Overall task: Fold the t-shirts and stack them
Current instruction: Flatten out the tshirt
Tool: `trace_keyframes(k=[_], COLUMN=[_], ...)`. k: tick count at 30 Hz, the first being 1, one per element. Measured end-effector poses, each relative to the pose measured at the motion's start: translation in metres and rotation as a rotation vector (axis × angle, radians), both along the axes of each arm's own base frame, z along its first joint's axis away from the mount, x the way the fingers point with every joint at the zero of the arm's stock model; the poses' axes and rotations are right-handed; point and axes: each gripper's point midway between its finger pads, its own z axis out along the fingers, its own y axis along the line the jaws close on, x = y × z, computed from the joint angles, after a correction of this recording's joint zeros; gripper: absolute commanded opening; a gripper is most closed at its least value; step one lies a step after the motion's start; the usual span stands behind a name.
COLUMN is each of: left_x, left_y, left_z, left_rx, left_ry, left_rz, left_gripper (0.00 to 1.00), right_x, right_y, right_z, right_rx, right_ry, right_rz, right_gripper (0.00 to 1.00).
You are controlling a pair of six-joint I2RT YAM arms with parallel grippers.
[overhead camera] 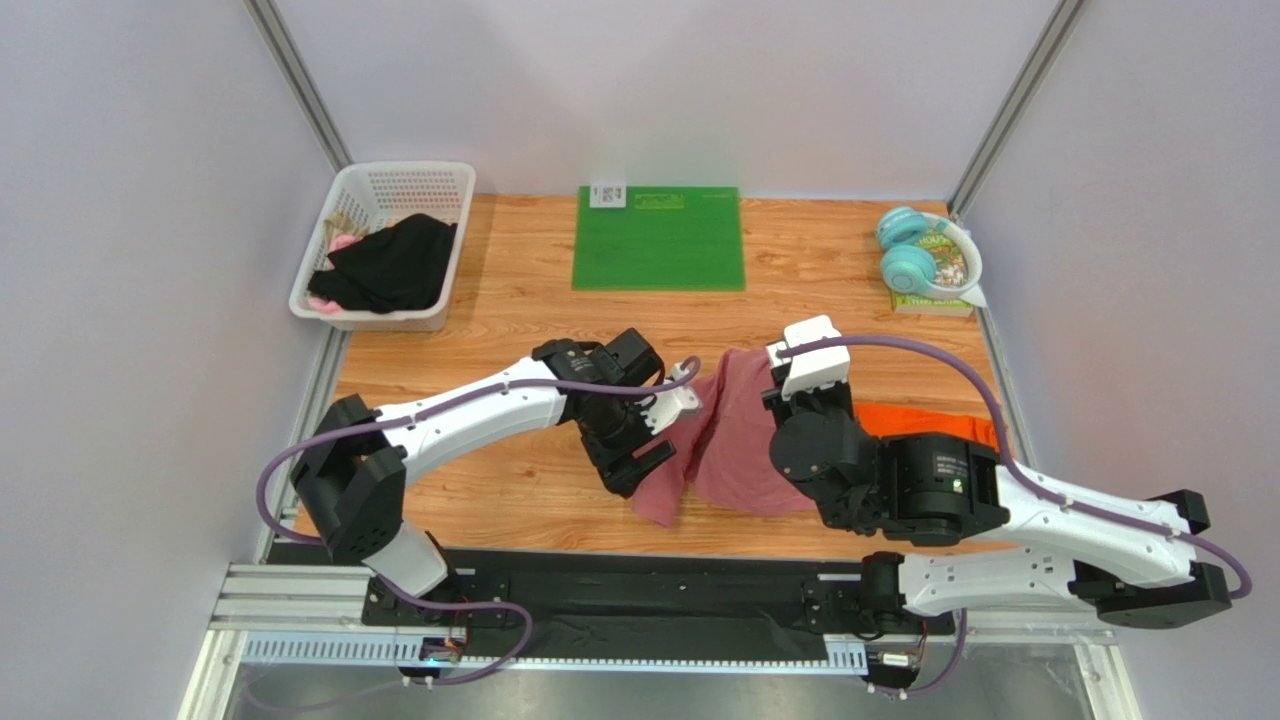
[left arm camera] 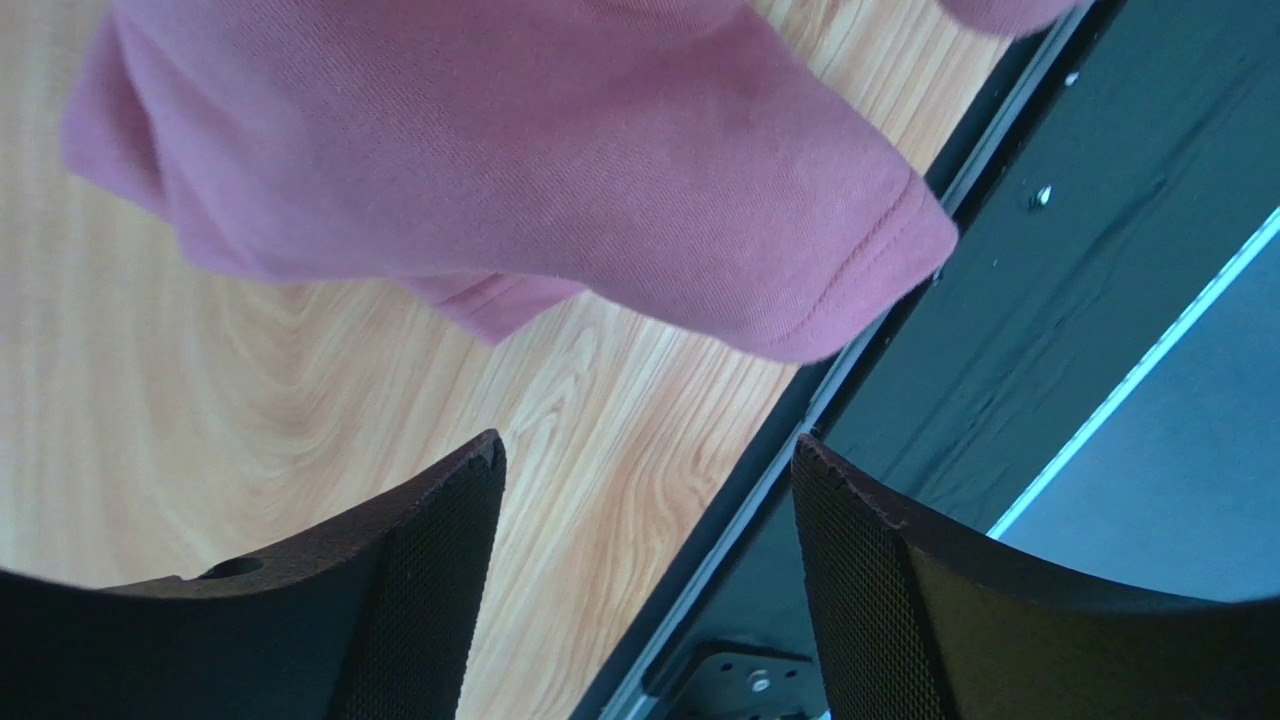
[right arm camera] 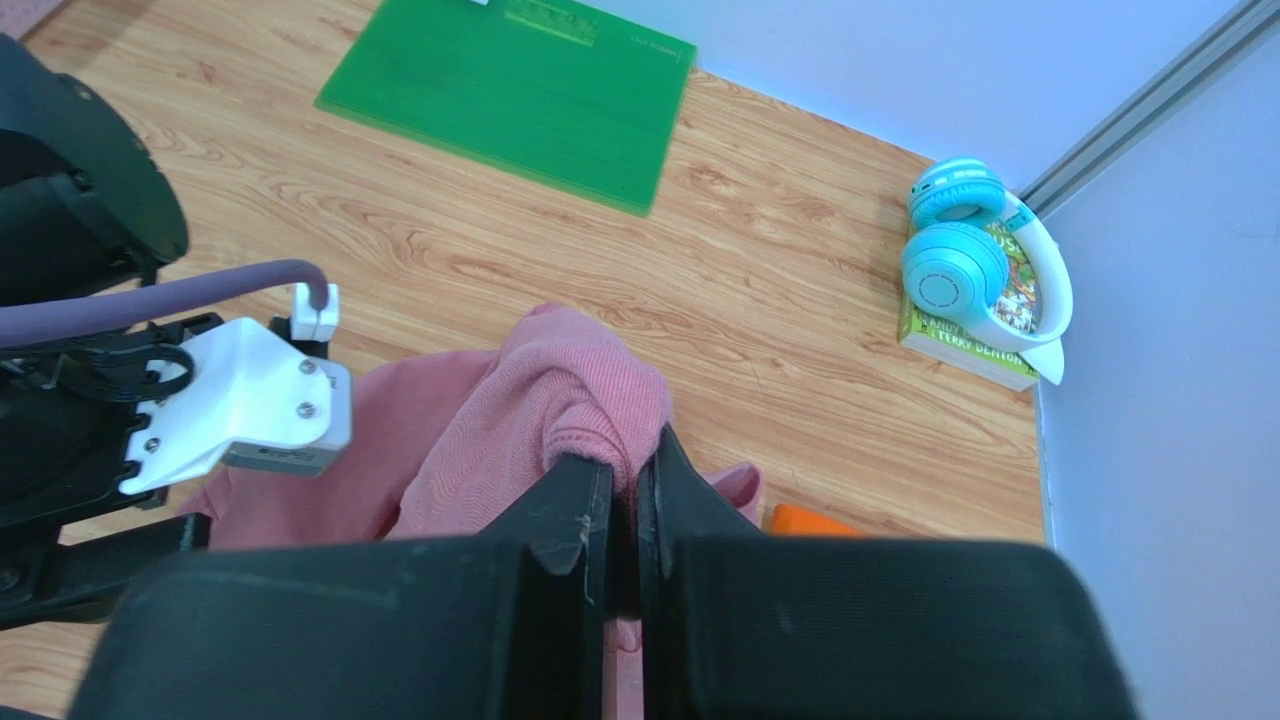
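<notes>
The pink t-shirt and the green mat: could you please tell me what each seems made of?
The pink t-shirt looks like soft, matte knit cloth, probably cotton jersey: fine ribs show in the fabric, a stitched hem edges it, and it drapes in folds. The green mat looks like a stiff, flat sheet, perhaps plastic or rubber, with a smooth face.

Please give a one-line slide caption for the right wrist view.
Right gripper shut on the pink shirt, green mat and headphones behind.
</notes>
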Motion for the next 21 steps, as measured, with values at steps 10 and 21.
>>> trace_keyframes(k=[10,21], left_x=[-0.01,-0.018], left_y=[-0.02,-0.047], left_z=[-0.029,-0.041], left_rx=[0.036,0.037], left_ry=[0.116,0.177], left_rz=[0.047,0.017], left_gripper=[0.77,0.65], right_x=[0.001,0.003], right_y=[0.004,0.002], right_z=[-0.014,-0.018], right_rx=[-0.036,-0.03], right_ry=[0.018,0.028], right_rz=[-0.01,-0.025], right_gripper=[0.0,0.0])
